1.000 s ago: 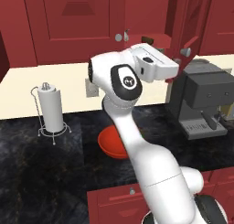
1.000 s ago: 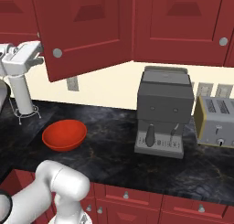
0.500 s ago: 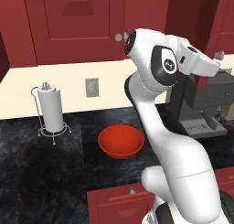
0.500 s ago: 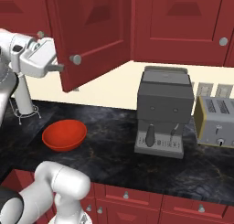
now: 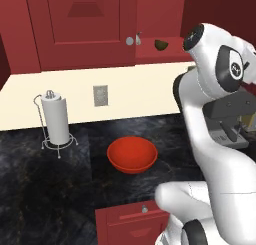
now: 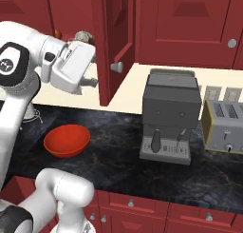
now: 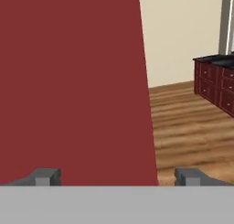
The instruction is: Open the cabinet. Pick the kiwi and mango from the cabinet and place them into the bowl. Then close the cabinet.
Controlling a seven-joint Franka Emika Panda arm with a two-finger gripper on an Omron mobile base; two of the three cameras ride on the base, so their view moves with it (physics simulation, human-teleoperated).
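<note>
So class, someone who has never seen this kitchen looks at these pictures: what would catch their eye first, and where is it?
Most striking is the cabinet, its right door swung open toward the room, with the white arm's tool open beside the door's red face. Next comes the glossy orange-red bowl on the dark counter below. On the opened shelf, the dark kiwi shows just right of the closed door's knob.
</note>
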